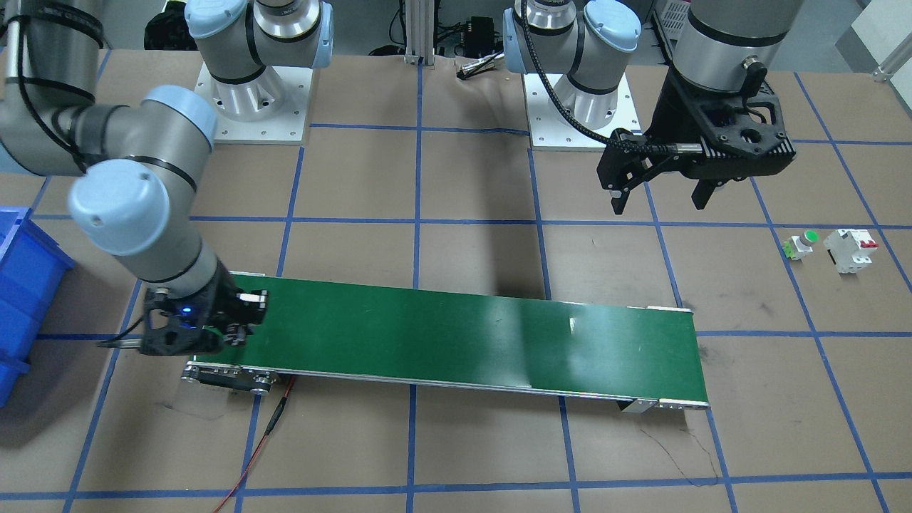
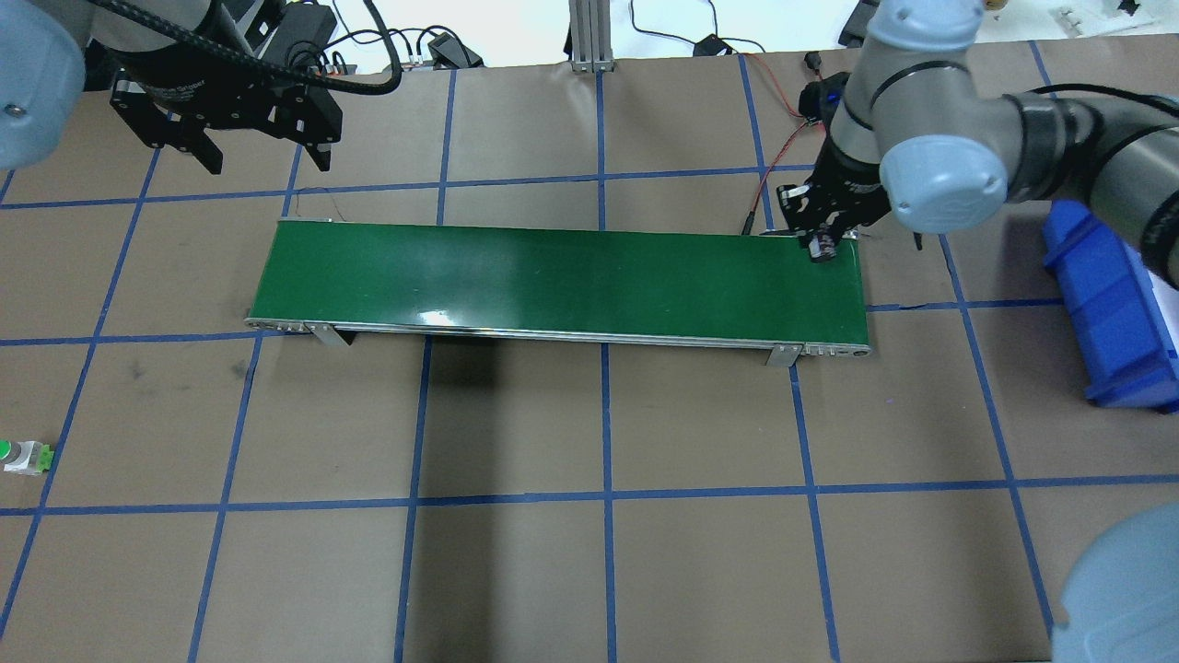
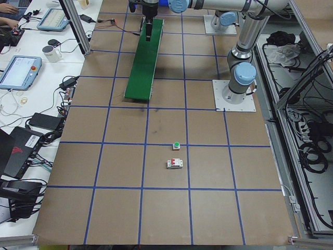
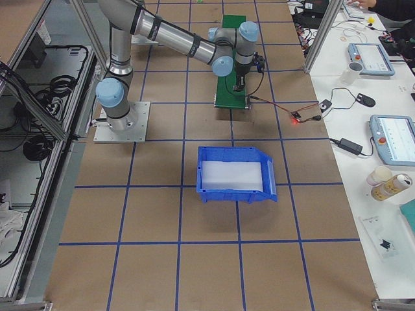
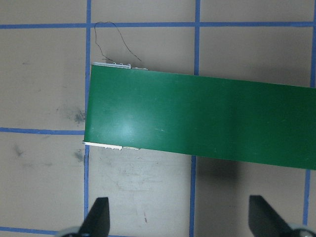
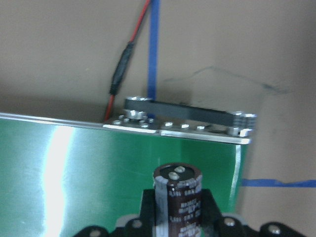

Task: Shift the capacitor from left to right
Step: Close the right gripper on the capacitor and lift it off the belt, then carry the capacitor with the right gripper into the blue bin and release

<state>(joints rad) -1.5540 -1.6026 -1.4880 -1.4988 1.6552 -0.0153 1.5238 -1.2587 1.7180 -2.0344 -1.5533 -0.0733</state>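
Now: capacitor (image 6: pixel 178 196) clamped in my right gripper (image 2: pixel 822 247)

Gripped between my right gripper's 2 fingers, the capacitor is over the green conveyor belt (image 2: pixel 553 276), at the belt's end nearest the worktop's right edge. Whether it touches the belt I cannot tell. A blue bin (image 2: pixel 1114 313) lies by the right edge. My left gripper (image 2: pixel 268 164) hovers toward the far left corner, jaws wide apart and empty. Near the left edge stand a push button (image 1: pixel 801 246) and a circuit breaker (image 1: pixel 849 249).

Pale printed characters run down the sleeve of the stubby, dark-brown cylindrical capacitor (image 6: pixel 178 195), bottom centre of the right wrist view, too blurred to read. Nothing else carries legible lettering.
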